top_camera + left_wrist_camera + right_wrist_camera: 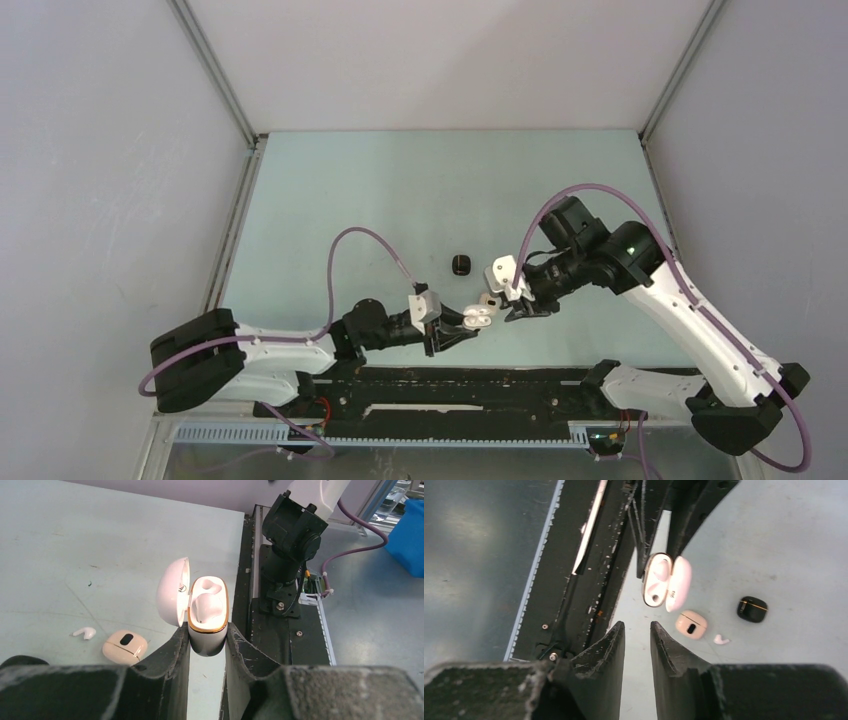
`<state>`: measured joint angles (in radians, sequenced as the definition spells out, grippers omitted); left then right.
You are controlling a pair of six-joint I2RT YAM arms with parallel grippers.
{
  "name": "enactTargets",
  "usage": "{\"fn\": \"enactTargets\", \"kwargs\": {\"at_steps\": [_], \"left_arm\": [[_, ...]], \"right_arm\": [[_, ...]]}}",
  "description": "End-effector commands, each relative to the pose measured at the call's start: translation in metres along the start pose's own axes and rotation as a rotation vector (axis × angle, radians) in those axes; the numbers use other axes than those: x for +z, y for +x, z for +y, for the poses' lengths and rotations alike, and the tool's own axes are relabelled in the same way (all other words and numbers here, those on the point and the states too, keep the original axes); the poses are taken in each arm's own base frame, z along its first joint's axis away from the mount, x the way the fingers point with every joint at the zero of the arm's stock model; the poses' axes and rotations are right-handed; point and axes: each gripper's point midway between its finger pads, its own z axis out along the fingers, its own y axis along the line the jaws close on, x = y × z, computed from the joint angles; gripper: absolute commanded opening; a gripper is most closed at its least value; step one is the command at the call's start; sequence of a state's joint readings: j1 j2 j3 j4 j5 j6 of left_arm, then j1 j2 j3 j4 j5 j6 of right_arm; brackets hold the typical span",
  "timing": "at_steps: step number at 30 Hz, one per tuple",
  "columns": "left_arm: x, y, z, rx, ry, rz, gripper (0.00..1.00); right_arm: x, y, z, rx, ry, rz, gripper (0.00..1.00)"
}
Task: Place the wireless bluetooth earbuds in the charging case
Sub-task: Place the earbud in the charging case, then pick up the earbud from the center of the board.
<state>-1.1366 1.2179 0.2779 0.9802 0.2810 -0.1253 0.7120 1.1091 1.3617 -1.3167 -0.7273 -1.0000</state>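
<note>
Closest in, the left tool [207, 630] is clamped on the white charging case [208, 625], one finger pressed to each side of its lower body, holding it well above the counter [400, 190]. The case points away from the wrist camera, gold rim showing, and its lid [173, 591] is swung wide open to the left. The wells inside show white moulded shapes, and I can't tell whether a bud sits in either one. Across from it, the right tool [637, 627] hangs facing the open case with its fingers only slightly apart and nothing between them, well short of touching the case. A little farther out, a pale closed case [691, 624] lies flat on the counter, and just beside it, apart from it, lies a single loose white earbud [721, 640] on its side. Farthest out sits a small black case [460, 264], closed, alone near the middle of the counter.
</note>
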Motion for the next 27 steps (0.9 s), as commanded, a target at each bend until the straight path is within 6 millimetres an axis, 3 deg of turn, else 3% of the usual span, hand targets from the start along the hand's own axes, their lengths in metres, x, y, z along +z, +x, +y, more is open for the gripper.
{"fn": "enactTargets", "kwargs": {"at_steps": [1,4,11,15,21,27], "left_arm": [[0.010,-0.014,-0.003,0.055,0.030,-0.013,0.00],[0.011,-0.013,0.003,0.065,-0.003,0.001,0.00],[0.007,-0.005,0.011,0.048,-0.052,0.025,0.00],[-0.004,-0.001,0.018,0.022,-0.112,0.021,0.00],[-0.021,-0.001,0.025,-0.013,-0.184,-0.006,0.00],[-0.035,-0.006,0.028,-0.014,-0.226,-0.004,0.00]], "right_arm": [[0.015,-0.003,0.012,-0.021,-0.074,-0.057,0.28],[0.019,-0.004,0.008,-0.021,-0.044,-0.077,0.27],[0.009,-0.019,-0.006,0.004,0.030,-0.181,0.27],[0.005,-0.011,-0.032,0.128,0.112,-0.225,0.29],[0.008,0.040,-0.118,0.480,0.421,-0.254,0.38],[0.036,0.120,-0.159,0.707,0.580,-0.077,0.39]]}}
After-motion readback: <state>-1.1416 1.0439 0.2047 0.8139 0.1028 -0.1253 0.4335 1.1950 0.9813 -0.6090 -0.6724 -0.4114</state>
